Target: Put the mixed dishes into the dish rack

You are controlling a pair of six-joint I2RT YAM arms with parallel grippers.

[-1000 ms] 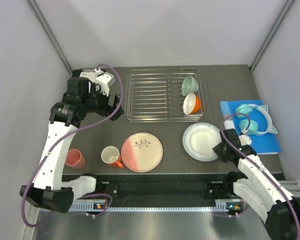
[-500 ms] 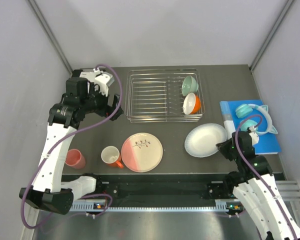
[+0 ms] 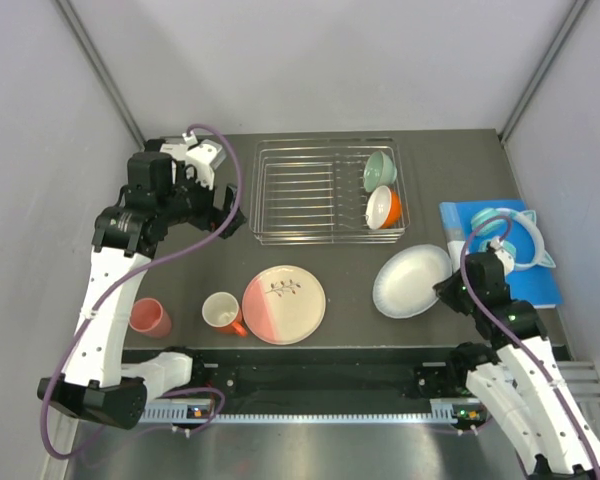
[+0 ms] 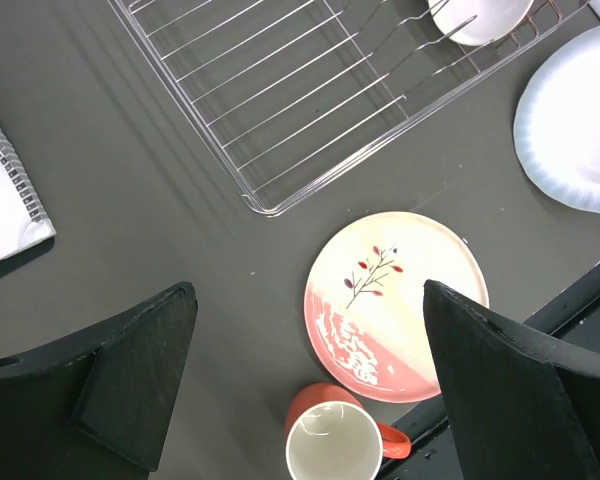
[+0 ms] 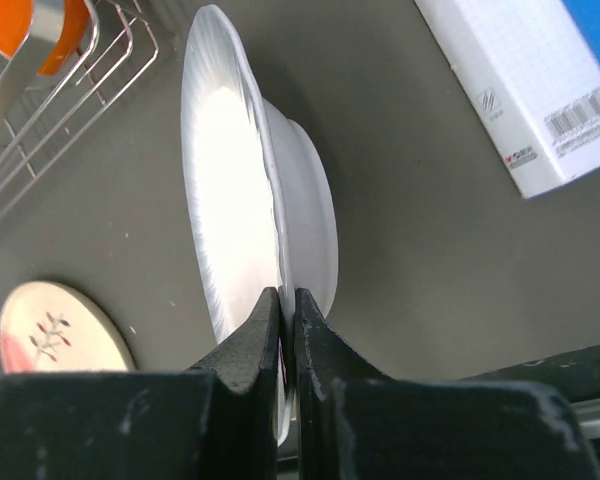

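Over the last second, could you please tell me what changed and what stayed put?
The right gripper closed on the rim of the white plate and tilted it up from lying flat. The left gripper stayed open beside the dish rack; the pink-and-cream plate, orange mug and pink cup did not move.

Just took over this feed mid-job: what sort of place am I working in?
Probably a lab test cell, not a kitchen: plain grey panel walls enclose a dark table, the dish rack stands on it with no sink in view, and teal headphones lie at its right edge.
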